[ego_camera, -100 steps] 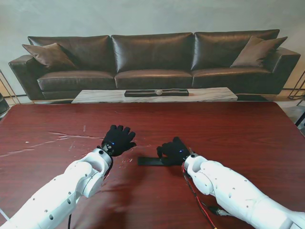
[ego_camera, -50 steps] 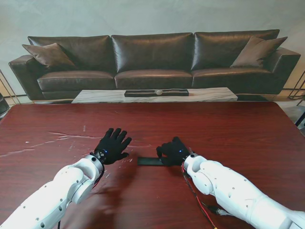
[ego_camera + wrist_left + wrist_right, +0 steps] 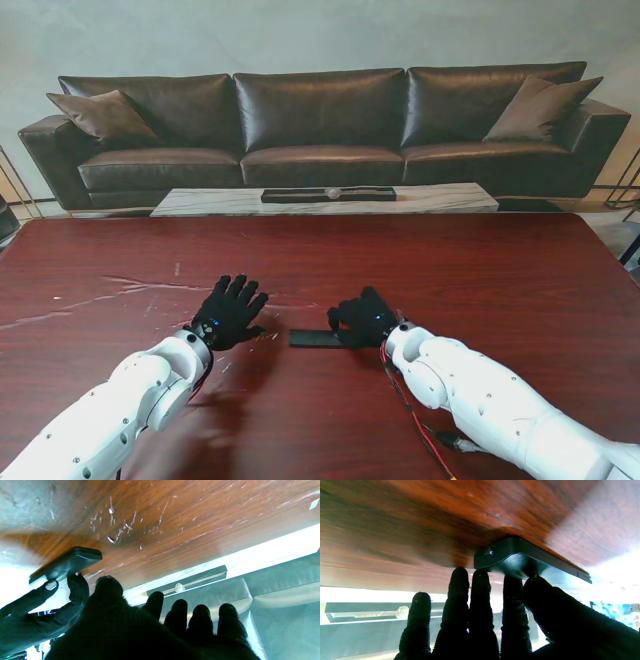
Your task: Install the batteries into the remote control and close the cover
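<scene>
The black remote control (image 3: 312, 338) lies flat on the red-brown table, lengthwise from left to right. Its cover looks closed in the right wrist view (image 3: 520, 557); no batteries show. My right hand (image 3: 365, 317) rests over its right end, thumb and fingers (image 3: 512, 605) pressed against the casing. The left wrist view shows the remote (image 3: 66, 563) pinched at that end by the right hand (image 3: 37, 615). My left hand (image 3: 228, 313) hovers just left of the remote, apart from it, with fingers (image 3: 200, 620) spread and nothing in it.
White scuff marks (image 3: 140, 290) streak the table's left part. A red cable (image 3: 415, 420) runs along my right forearm near the table's front. Beyond the far edge stand a low marble coffee table (image 3: 320, 200) and a dark leather sofa (image 3: 320, 120).
My left hand has drawn back toward me and slightly left, away from the remote. The right hand and the remote have stayed put.
</scene>
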{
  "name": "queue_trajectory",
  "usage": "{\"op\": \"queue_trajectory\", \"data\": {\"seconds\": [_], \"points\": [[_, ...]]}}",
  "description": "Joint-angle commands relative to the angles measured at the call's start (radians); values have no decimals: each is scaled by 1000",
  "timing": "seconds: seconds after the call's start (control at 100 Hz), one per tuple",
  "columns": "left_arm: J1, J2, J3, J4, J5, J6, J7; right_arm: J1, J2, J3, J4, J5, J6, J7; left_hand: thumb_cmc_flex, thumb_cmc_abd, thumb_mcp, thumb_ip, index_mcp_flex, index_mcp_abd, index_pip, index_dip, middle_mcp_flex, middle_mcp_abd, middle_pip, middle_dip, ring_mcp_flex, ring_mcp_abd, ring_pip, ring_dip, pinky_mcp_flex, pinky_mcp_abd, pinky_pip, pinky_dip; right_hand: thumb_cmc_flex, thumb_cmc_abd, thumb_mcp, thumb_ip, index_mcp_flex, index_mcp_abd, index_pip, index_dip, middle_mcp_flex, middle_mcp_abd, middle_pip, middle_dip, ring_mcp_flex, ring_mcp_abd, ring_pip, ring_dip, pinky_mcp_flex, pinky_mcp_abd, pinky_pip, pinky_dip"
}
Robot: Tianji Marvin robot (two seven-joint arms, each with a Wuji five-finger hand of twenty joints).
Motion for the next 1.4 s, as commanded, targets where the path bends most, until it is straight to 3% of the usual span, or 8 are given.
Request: {"op": "queue_trajectory", "data": {"seconds": [0.0,0.28,0.52,1.06,1.14,1.22,1.39], "points": [[4,5,-4,-2,-2,-3,-3,-32,5,-15,22,-13,-6,15,-19,49,-6,32,-25,25,-12,-4,-44,16,-23,-14,-27,13,-34,-8,-13,14,-23,11,4,-118,-35,0,-4,-5,-5,-4,-36,10,-1,2,2,-5,-5,-15,-8,16,4,7],[10,7,-14,-8,-2,-10,-17,-38,9,9,2,-26,-22,3,-22,53,-6,32,-23,25,-12,-3,-45,17,-20,-11,-28,15,-32,-8,-12,18,-29,21,-32,-91,-11,33,-30,40,-83,19,-89,21,-16,-4,-43,1,-29,-30,-18,16,1,4],[18,7,-23,-11,1,-15,-15,-36,29,39,-46,-65,-46,20,-19,55,-5,32,-23,26,-12,-3,-44,18,-20,-11,-28,19,-32,-8,-10,21,-31,27,-38,-68,-16,41,-37,46,-104,27,-98,20,-22,-7,-48,-1,-36,-37,-20,19,0,3],[23,6,-23,-16,3,-9,-12,-68,74,195,-172,-190,-130,16,-15,62,-6,31,-23,27,-13,-3,-45,20,-22,-14,-29,27,-31,-7,-10,29,-24,39,-50,-41,-31,55,-45,52,-129,32,-117,21,-35,-13,-72,-4,-52,-47,-26,14,-5,0],[25,6,-25,-17,2,-8,-11,-97,89,245,-211,-235,-147,14,-16,63,-6,31,-23,28,-13,-2,-45,19,-22,-15,-29,29,-32,-7,-11,30,-24,40,-66,-25,-29,77,-49,59,-156,34,-127,22,-54,-21,-79,-4,-74,-61,-30,11,-8,-3],[27,6,-28,-18,2,-9,-8,-142,102,311,-258,-279,-164,7,-16,63,-6,31,-24,28,-13,-2,-44,20,-22,-15,-30,31,-32,-7,-11,30,-24,41,-107,10,-21,163,-58,78,-225,86,-154,26,-80,-31,-107,-1,-100,-80,-44,2,-18,-9],[36,6,-39,-25,7,-14,-2,-263,126,463,-360,-374,-193,-10,-17,63,-7,31,-23,28,-13,-2,-44,22,-22,-16,-29,33,-32,-8,-11,32,-25,41,-144,76,-93,179,-109,107,-322,106,-218,33,-124,-50,-167,-4,-140,-104,-73,-24,-50,-29]]}}
